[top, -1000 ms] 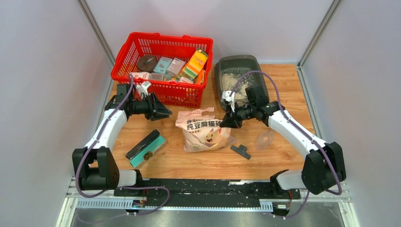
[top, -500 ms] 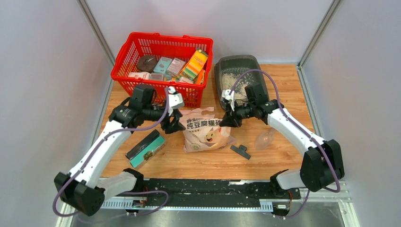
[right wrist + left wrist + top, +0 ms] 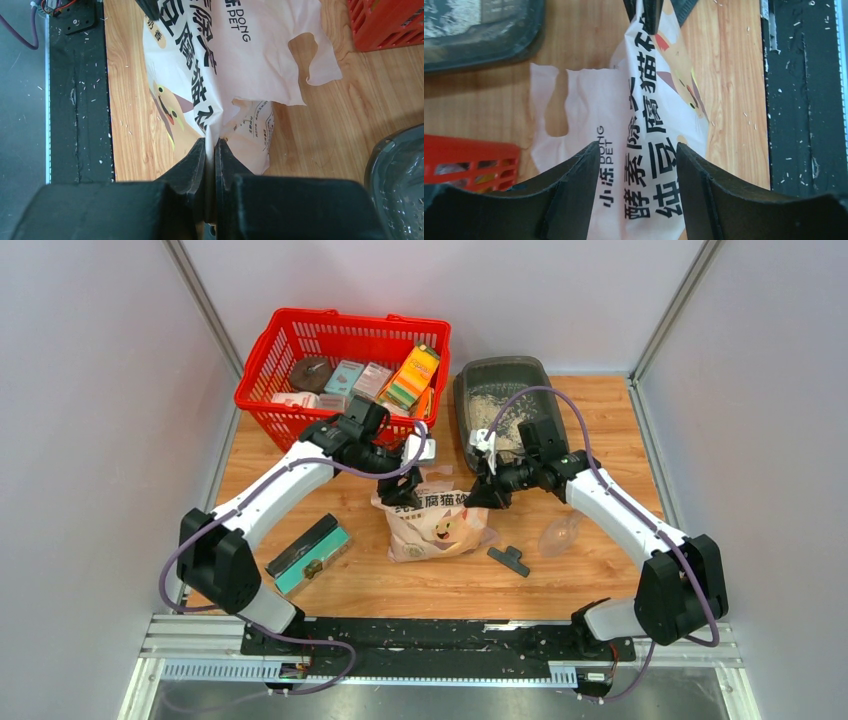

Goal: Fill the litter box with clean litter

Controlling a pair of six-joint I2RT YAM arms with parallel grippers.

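The dark grey litter box (image 3: 470, 380) stands at the back right with pale clean litter (image 3: 493, 410) on its floor; a corner of it shows in the left wrist view (image 3: 484, 35). The pinkish-beige litter bag (image 3: 440, 525) lies mid-table. My right gripper (image 3: 484, 492) is shut on the bag's right top edge, pinching the film (image 3: 210, 145). My left gripper (image 3: 400, 486) is open, its fingers (image 3: 579, 180) straddling the bag's left top part (image 3: 639, 165) without closing on it.
A red mesh basket (image 3: 262, 365) with several boxes stands at the back left, close behind my left wrist. A teal-and-black box (image 3: 308, 553) lies front left. A black clip (image 3: 510, 560) and a clear scoop (image 3: 558, 535) lie right of the bag.
My left arm has swung right from beside the basket to the bag's left top, jaws open over it. My right gripper has stayed shut on the bag's edge.
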